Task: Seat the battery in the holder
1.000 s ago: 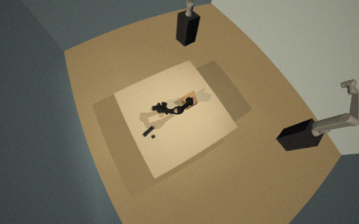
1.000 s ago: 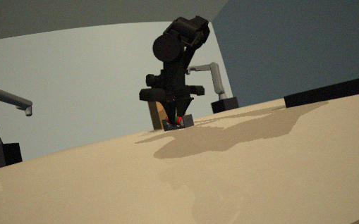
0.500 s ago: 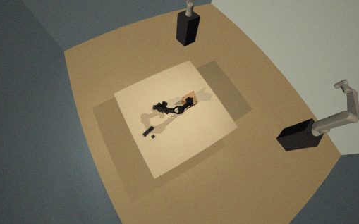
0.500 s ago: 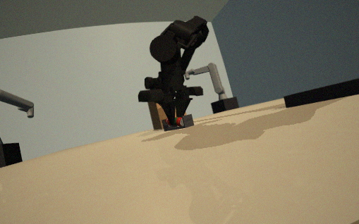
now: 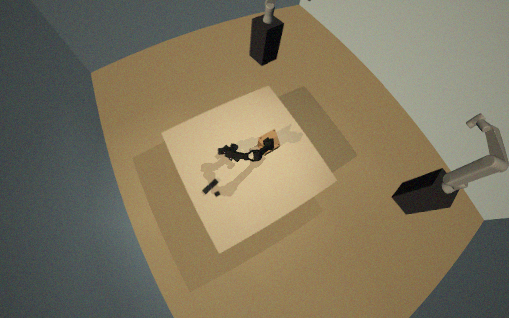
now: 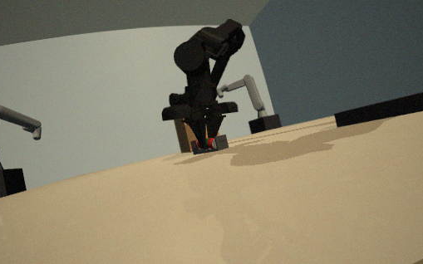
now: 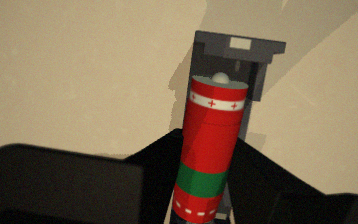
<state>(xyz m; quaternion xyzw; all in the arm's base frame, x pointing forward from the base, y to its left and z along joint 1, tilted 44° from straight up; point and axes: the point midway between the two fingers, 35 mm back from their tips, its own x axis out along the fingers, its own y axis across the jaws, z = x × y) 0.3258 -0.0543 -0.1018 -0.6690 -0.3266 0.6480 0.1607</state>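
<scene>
The battery (image 7: 207,145) (image 6: 212,143), red with a green band, lies lengthwise over the dark grey holder (image 7: 275,47) (image 6: 223,142). In the wrist view its silver terminal end looks raised and stands short of the lip (image 7: 220,50), with a gap between. The terminal end is not under the lip. The flat end is low in the wrist view, near the holder's other end; its contact with the spring is hidden. My gripper (image 7: 205,141) (image 6: 208,142) is shut on the battery, one black finger along each side, down at the holder.
A brown panel (image 6: 183,134) stands behind the gripper. A black bar (image 5: 210,186) and a small black block (image 5: 217,194) lie on the pale square (image 5: 272,200). Grey arms on dark bases (image 5: 266,40) (image 5: 424,192) stand farther out.
</scene>
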